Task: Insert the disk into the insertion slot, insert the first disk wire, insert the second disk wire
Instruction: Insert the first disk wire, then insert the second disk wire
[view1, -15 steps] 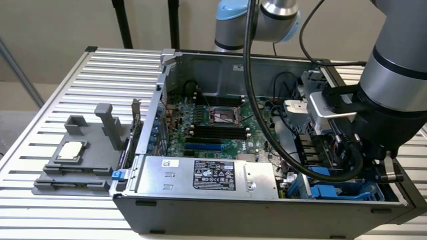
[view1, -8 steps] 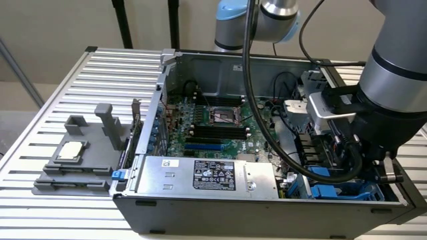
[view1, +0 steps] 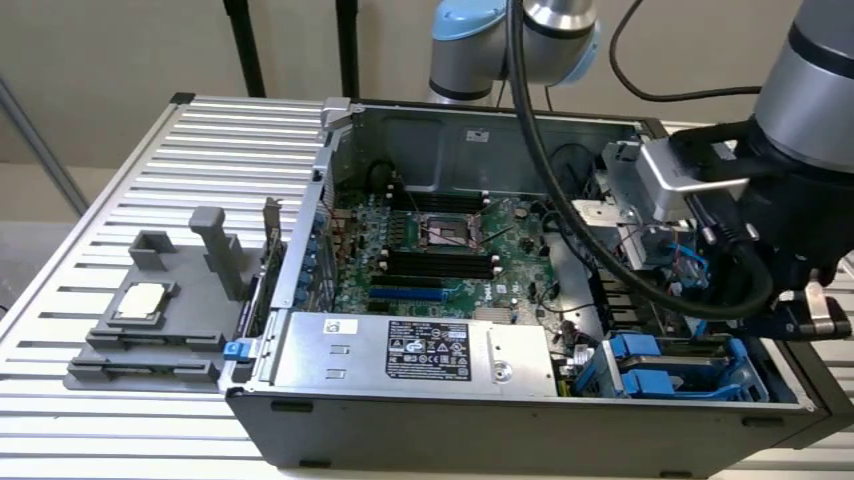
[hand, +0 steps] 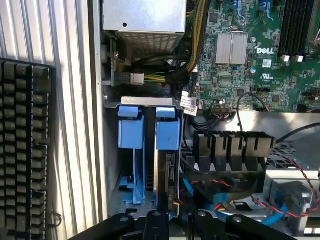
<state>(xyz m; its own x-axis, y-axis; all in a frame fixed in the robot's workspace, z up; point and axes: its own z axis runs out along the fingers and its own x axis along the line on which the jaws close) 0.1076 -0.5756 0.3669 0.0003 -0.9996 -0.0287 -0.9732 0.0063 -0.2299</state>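
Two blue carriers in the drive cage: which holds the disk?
The carrier beside the black ribbed block: the disk shows as a grey metal edge below its blue tab. The other carrier, against the case wall, looks like an empty frame.

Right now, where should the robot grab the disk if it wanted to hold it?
Probably by its blue tab, coming straight in through the open side of the case. The disk stands on edge in the drive cage, its flat faces walled in, so only that blue end sticks out free.
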